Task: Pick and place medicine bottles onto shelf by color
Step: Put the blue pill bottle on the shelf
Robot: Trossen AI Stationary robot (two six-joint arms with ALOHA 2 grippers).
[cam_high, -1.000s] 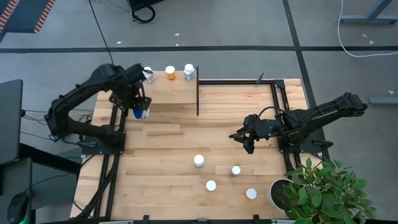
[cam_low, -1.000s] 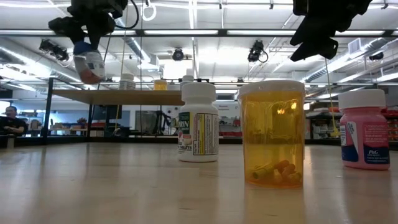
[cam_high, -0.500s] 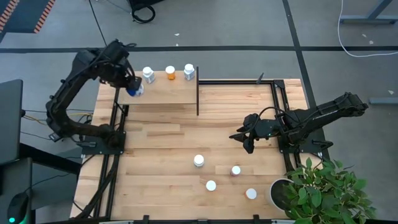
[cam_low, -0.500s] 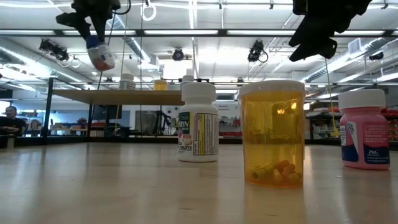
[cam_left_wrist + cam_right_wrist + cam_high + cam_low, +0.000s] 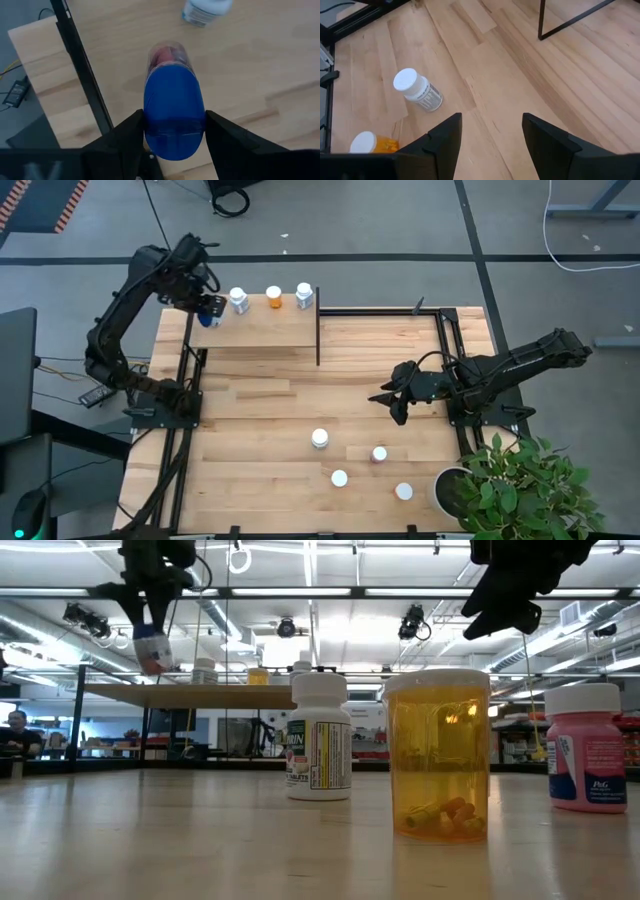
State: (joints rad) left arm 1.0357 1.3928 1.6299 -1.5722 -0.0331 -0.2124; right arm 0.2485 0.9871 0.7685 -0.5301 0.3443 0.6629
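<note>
Two dark jointed arms, black pincers

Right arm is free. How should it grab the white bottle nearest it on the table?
Come straight down and grip the white bottle across its round sides, just below the cap. It stands upright, well apart from the other bottles, so the open right gripper, hovering just beyond it, has room.

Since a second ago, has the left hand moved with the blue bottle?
Yes. In the high view the left hand has carried the blue bottle from the shelf's front edge to its back left corner, beside the white bottle.
</note>
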